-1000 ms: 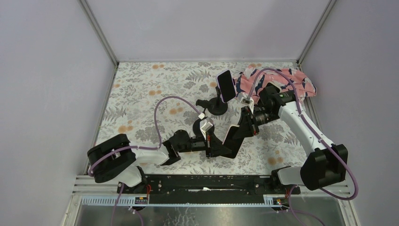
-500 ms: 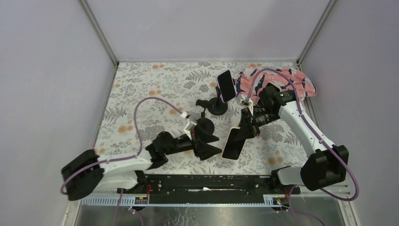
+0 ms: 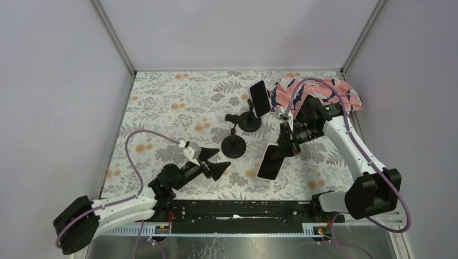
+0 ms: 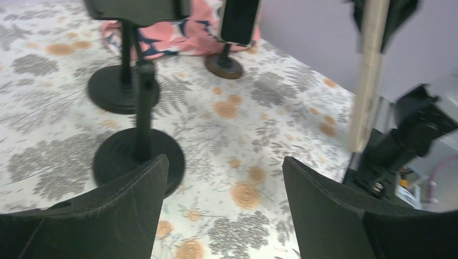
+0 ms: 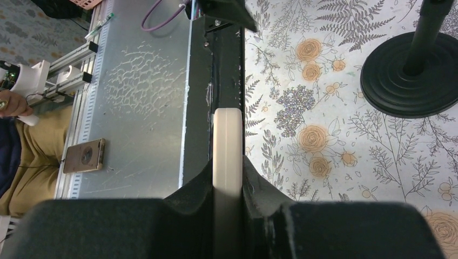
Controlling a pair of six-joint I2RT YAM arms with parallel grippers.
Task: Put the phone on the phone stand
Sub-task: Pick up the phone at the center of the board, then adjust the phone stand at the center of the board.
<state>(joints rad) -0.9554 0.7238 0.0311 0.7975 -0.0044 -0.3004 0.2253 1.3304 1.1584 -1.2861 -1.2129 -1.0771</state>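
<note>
The right gripper (image 3: 282, 144) is clamped narrowly on a slim, cream-edged phone with a dark face (image 3: 269, 161), gripping it by its upper end so that the rest hangs down and toward the near edge of the desk (image 3: 162, 102). In the right wrist view the gripper (image 5: 227, 183) has a finger pressed on each flat face, and the phone (image 5: 227, 145) shows edge-on as a pale strip. Whether its lower end touches the desk cannot be told.

The phone is just to the right of a black phone stand with a round flat base and a thin upright pole (image 3: 233, 147), near it but not touching. The right wrist view shows this stand's base (image 5: 413, 75) at the upper right, apart from the phone.

The left gripper (image 3: 215, 162) is spread wide and holds nothing. It sits well above the desk, to the near left of the stand. Its own camera looks between the two dark fingers (image 4: 222, 167) at the stand's base (image 4: 137, 156), with the held phone (image 4: 368, 75) upright off to the right.

Farther back, a second phone with a pinkish rim (image 3: 259, 98) stands tilted on another stand. Beside it, a crumpled pink patterned cloth (image 3: 345, 97) lies in the far right corner. The desk is covered in a grey-and-orange floral print.
</note>
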